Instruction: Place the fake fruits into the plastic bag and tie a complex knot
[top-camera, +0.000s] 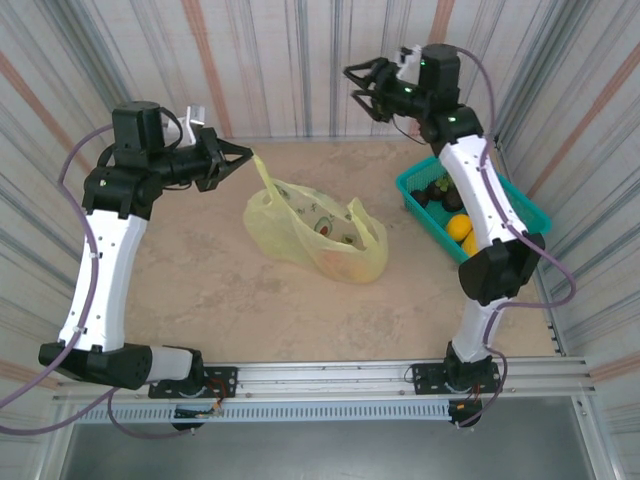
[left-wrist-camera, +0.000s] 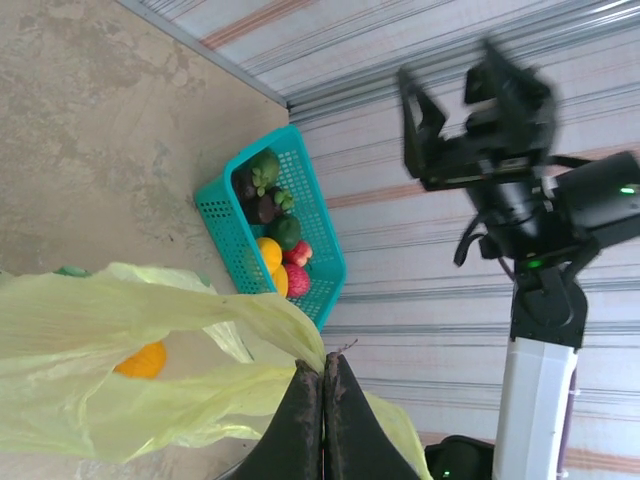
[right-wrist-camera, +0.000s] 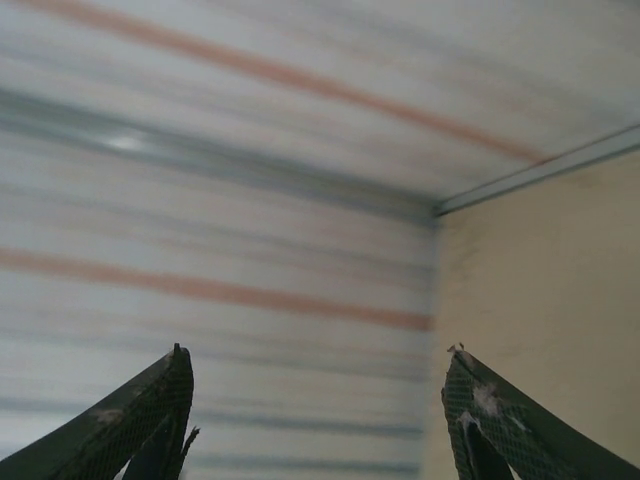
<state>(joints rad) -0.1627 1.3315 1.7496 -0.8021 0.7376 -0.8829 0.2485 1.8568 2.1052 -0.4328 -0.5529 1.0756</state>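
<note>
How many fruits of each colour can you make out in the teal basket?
green fruits: 3
dark purple fruits: 2
orange or yellow fruits: 2
red fruits: 2
Total: 9 in the teal basket, judged from the left wrist view. More may lie hidden underneath.

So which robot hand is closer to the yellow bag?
Left. The left gripper is pinching a handle of the plastic bag; the right gripper hangs open near the back wall, past the teal basket.

One bag (top-camera: 300, 240), one basket (top-camera: 412, 190)
</note>
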